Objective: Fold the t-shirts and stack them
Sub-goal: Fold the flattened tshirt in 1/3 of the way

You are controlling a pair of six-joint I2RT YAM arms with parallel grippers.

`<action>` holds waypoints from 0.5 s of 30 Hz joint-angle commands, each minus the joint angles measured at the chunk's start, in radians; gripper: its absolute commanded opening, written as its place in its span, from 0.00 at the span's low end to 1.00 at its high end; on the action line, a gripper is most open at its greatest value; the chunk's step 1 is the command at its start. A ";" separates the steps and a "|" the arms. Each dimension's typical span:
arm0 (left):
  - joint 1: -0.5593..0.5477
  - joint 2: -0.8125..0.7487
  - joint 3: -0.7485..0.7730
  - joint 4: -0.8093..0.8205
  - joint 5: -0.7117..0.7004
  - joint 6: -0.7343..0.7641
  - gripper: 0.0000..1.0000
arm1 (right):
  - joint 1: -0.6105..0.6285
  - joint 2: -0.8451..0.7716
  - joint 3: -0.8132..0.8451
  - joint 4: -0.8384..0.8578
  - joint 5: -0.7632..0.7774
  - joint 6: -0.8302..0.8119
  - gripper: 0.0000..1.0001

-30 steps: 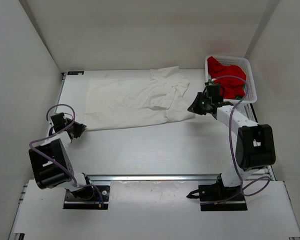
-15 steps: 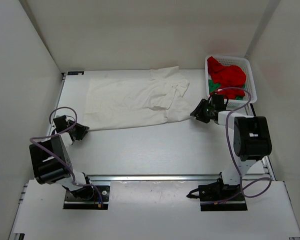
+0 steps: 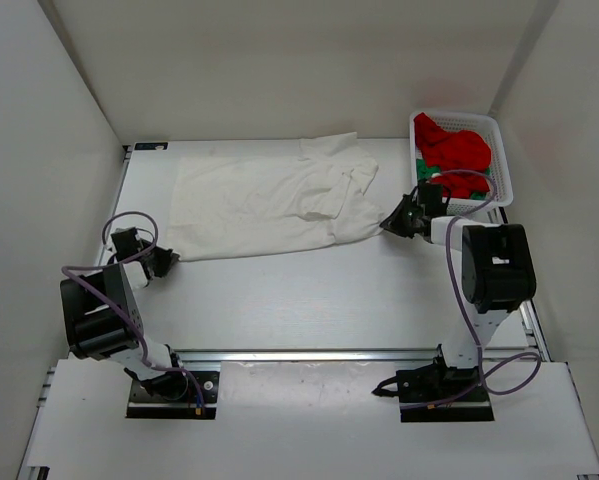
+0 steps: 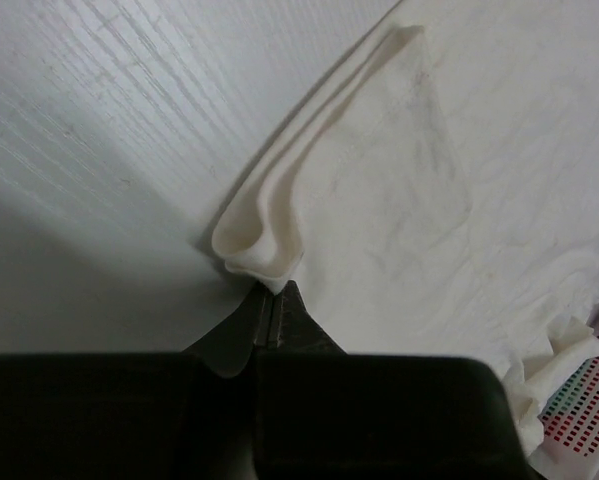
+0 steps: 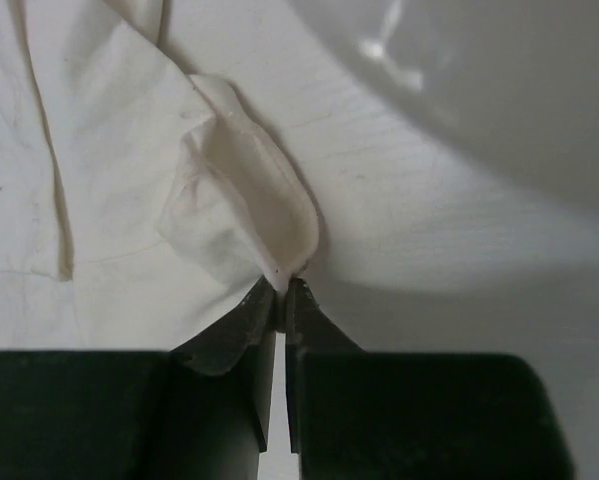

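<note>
From above, the white shirt (image 3: 269, 205) lies spread on the table (image 3: 309, 290), and the red shirt (image 3: 459, 150) sits in the basket (image 3: 455, 113). The 2 wrist views show the left gripper (image 4: 270, 305) and right gripper (image 5: 281, 295) each clenched on a shirt corner.

Each arm is built from glossy black, boxy joint housings joined by white links. On the left arm (image 3: 94, 320) and the right arm (image 3: 496, 270) the largest housing, rounded at its corners, is set well behind the gripper. A purple cable (image 3: 129, 213) is looped just behind the left gripper (image 3: 162, 261). A second purple cable (image 3: 455, 290) is led back from the right gripper (image 3: 387, 223) past the white link towards a flat black base plate (image 3: 469, 405). In the wrist views the fingers (image 4: 299, 322) are shown as dark grey wedges, tapered to thin tips ahead of a broad, matt black gripper block.
</note>
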 commanded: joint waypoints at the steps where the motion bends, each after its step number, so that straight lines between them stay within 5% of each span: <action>1: -0.031 -0.043 0.041 -0.032 -0.023 0.007 0.00 | -0.001 -0.121 -0.047 0.045 0.042 0.006 0.00; 15: -0.016 -0.330 -0.054 -0.198 -0.023 0.085 0.00 | -0.058 -0.584 -0.498 -0.114 0.050 0.034 0.01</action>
